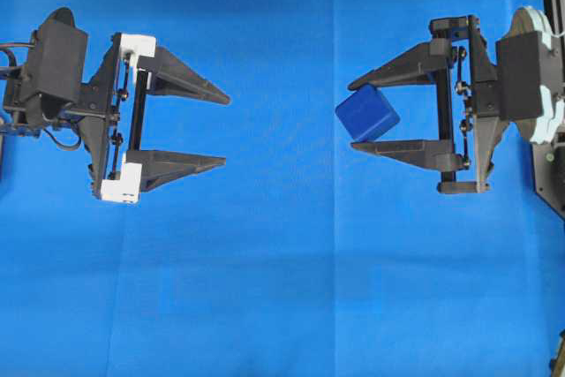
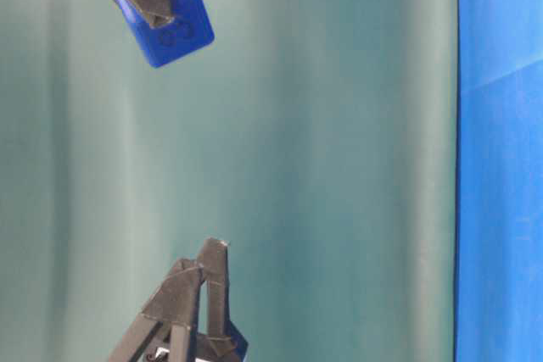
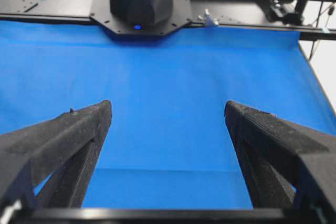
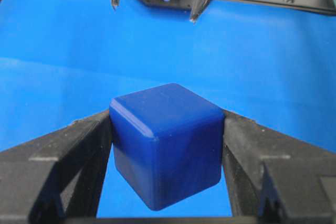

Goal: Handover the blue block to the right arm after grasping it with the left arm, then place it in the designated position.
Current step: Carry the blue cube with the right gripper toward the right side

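And there it is, the blue block [image 1: 367,113] sits clamped in the right gripper [image 1: 357,114], pinched between the two black fingers near their tips, one pad pressed on each side, as the right wrist view shows [image 4: 167,150]. The cube is tilted, one corner dipping low, and it hangs up in the air above the blue cloth [image 1: 282,289], toward the right edge of the cloth, touching nothing but the fingers. Across the middle, the left gripper [image 1: 227,130] with its white brackets [image 1: 137,43] faces it, jaws spread wide and holding nothing, its tips well apart from the block. From the table-level view the block [image 2: 174,27] shows high at the top, a faint mark on one face, and the left fingers [image 2: 204,294] point up from below
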{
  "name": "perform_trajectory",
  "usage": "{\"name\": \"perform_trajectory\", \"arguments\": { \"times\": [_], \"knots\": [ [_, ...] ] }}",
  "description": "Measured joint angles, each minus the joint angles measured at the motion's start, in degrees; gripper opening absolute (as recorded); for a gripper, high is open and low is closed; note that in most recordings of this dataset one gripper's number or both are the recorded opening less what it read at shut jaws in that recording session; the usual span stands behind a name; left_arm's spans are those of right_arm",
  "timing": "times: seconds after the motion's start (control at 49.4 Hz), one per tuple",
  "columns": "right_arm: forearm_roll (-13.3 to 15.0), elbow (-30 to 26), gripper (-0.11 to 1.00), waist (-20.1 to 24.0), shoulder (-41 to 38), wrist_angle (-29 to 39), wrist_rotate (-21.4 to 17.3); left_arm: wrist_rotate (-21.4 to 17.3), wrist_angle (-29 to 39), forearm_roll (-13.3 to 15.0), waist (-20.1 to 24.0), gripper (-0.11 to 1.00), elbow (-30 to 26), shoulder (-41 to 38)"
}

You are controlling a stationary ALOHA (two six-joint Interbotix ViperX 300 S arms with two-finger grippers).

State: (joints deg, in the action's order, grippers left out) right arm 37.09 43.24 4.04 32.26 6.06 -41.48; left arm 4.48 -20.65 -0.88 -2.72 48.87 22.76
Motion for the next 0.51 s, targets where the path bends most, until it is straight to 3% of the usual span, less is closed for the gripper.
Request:
{"name": "perform_trajectory", "arguments": {
  "times": [0.507],
  "knots": [
    [0.1,-0.1,0.52,0.1,0.0,0.4,0.0,-0.1,-0.1,0.0,0.0,0.93,0.0,0.1]
  ]
}}
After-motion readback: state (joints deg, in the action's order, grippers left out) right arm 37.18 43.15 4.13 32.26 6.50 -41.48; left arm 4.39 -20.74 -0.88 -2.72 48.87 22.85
